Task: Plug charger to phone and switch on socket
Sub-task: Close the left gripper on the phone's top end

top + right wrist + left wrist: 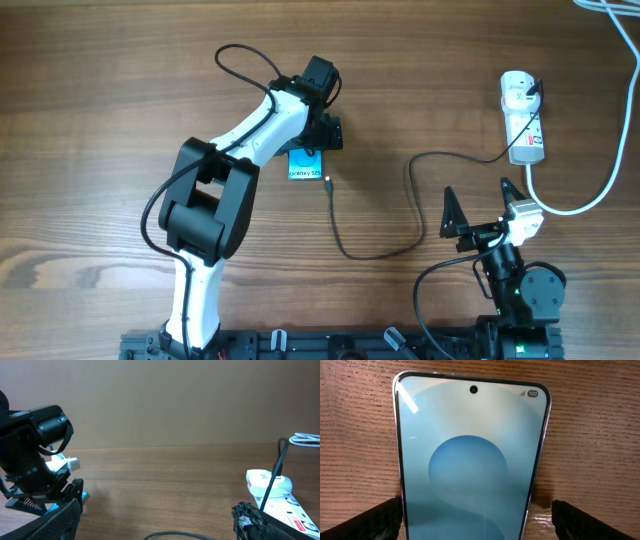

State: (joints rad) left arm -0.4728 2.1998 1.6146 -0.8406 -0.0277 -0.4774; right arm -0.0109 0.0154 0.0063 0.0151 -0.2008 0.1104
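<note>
Hovering left gripper (318,140) spread wide astride teal-screened rectangular smartphone (306,166). Thin black charger cable (329,190) tip just beside phone at 5 o'clock, plug in white elongated power strip (523,125) at 2 o'clock. Right gripper (482,205) spread, empty.

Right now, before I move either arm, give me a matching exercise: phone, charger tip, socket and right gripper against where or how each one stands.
Things:
1. phone
2. charger tip
3. socket
4. right gripper

Place or state:
A. open, holding nothing
B. far right of the table, black plug in it
C. screen up, beneath the open left gripper
D. lying on the wood by the phone's corner, not plugged in

Pairs: 1-C, 2-D, 3-B, 4-A
</note>
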